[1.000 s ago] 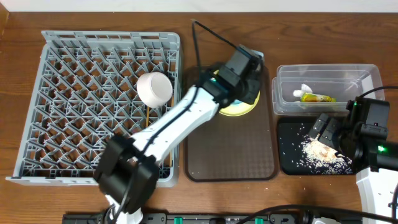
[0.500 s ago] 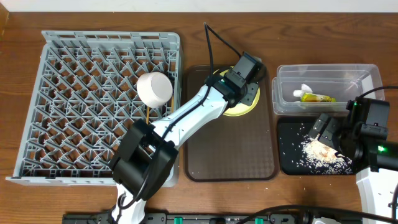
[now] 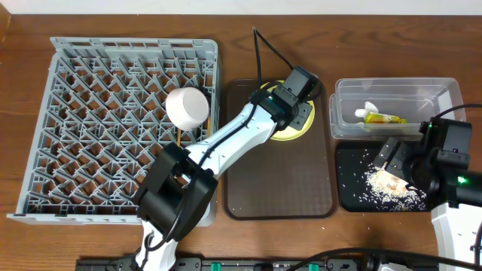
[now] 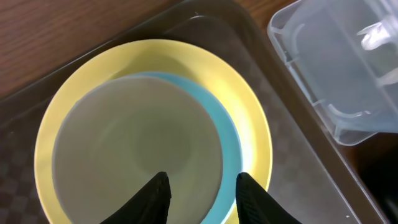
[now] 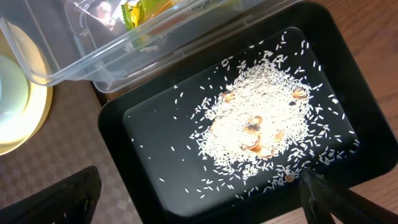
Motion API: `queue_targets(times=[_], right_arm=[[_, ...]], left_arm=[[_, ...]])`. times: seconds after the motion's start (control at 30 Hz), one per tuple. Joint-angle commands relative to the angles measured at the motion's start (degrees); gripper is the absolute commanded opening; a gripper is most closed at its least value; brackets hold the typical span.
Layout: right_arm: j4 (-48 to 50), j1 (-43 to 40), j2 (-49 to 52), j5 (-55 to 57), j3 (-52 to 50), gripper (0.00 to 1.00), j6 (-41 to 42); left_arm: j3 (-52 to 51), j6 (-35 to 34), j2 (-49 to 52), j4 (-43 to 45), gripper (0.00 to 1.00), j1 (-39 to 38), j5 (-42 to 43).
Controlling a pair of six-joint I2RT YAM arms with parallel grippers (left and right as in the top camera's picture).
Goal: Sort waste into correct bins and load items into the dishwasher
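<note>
Grey lattice plastic dish rack [image 3: 90,113] fills frame left. Brown tray [image 3: 279,181] ctr. Shallow black tray [image 5: 348,74], lower right, holds rice crumbs [image 5: 261,118]; R gripper [image 5: 202,199] wide open above. Round yellow plate [image 4: 252,124] on brown tray, light blue bowl [image 4: 229,140] on plate; L gripper [image 4: 202,190] jaws apart, astride bowl rim. Small white cup [image 3: 187,107] on rack.

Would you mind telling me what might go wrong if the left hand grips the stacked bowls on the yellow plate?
The left hand has one finger over the white bowl and one outside the light blue bowl it nests in, so it may pinch both rims and lift the pair, or drop one. The yellow plate underneath could slide on the brown tray. The clear tub stands close and might get bumped.
</note>
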Motion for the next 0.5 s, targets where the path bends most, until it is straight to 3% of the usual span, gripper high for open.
queue_targets(times=[0.0,0.2,0.43,0.47], right_arm=[[-0.07,-0.44,-0.26,0.20,0.50,0.99,0.31],[-0.07,-0.44,-0.26,0.20,0.50,0.99,0.31],[-0.04,-0.44,-0.26,0.20,0.50,0.99,0.31],[-0.07,-0.44,-0.26,0.20,0.50,0.99,0.31]], left_arm=[[-0.26,1.42,1.95,-0.76,0.36,0.20,-3.85],[-0.26,1.84,2.12,-0.96,0.36,0.20,-5.01],[-0.24,5.20,2.10,-1.01,0.08,0.20,-5.05],[-0.24,5.88,1.88,-1.01,0.08,0.20,-5.03]])
